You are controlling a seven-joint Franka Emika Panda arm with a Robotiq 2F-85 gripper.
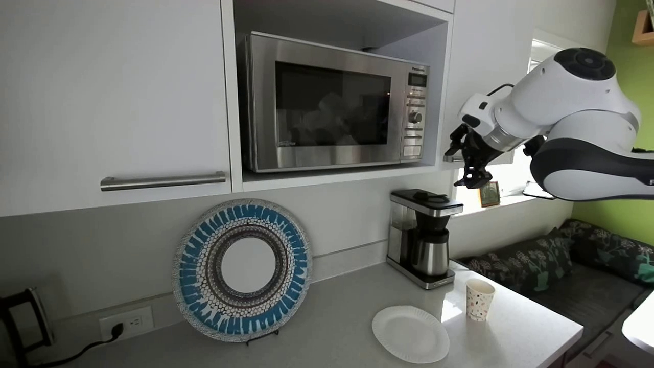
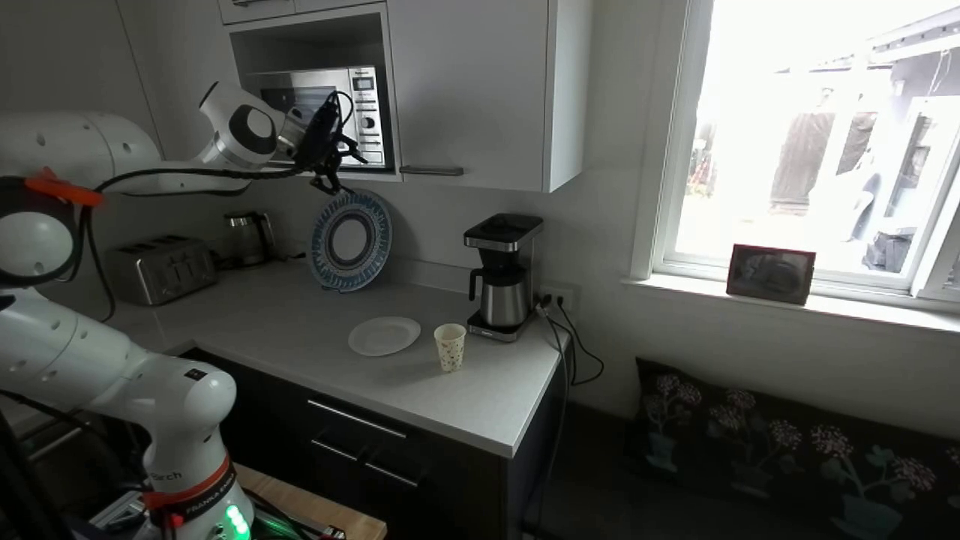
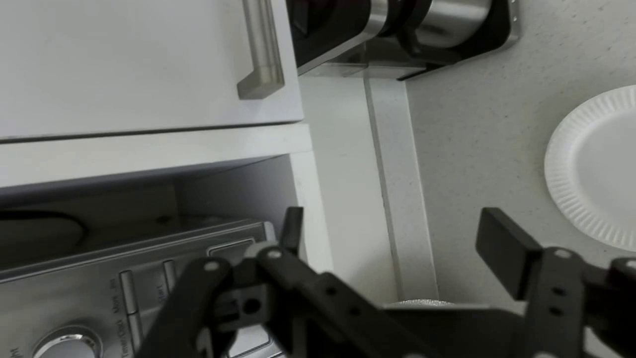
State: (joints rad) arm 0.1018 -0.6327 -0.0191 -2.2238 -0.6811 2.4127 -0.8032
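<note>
My black gripper [image 3: 395, 233] stands wide open in the wrist view, with nothing between its fingers. In both exterior views the gripper [image 1: 454, 167] hangs in the air near the microwave's control side, above counter height. The steel microwave [image 1: 337, 105] sits in an open wall-cabinet niche, its door shut; its buttons and knob [image 3: 69, 348] show beside the left finger. A white paper plate [image 1: 410, 335] and a speckled paper cup [image 1: 479, 300] rest upright on the counter below. Whether the gripper touches anything is not seen; it looks apart from everything.
A coffee maker [image 2: 501, 277] with a steel carafe stands at the back of the counter. A round blue patterned plate [image 1: 242, 270] leans on a stand. Cabinet handles [image 3: 261, 59] jut out near the niche. A toaster [image 2: 161, 268] and kettle [image 2: 247, 238] stand farther along.
</note>
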